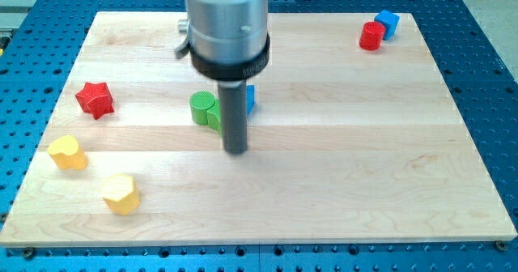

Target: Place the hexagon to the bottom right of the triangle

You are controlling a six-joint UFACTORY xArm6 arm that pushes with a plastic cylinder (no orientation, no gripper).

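My tip (235,150), a bare gripperless rod end, rests just below the green block (203,108) and half-hidden blue triangle (250,99), well apart from the yellow hexagon (121,193) it must push.

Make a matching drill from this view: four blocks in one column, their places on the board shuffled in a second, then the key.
Blocks
1. red star
2. red cylinder
3. yellow hexagon
4. green block

Places
A. top right corner, touching the blue cube
B. just left of my tip
C. left edge, above the other yellow block
D. bottom left, nearest the view's bottom

Pairs: 1-C, 2-A, 3-D, 4-B
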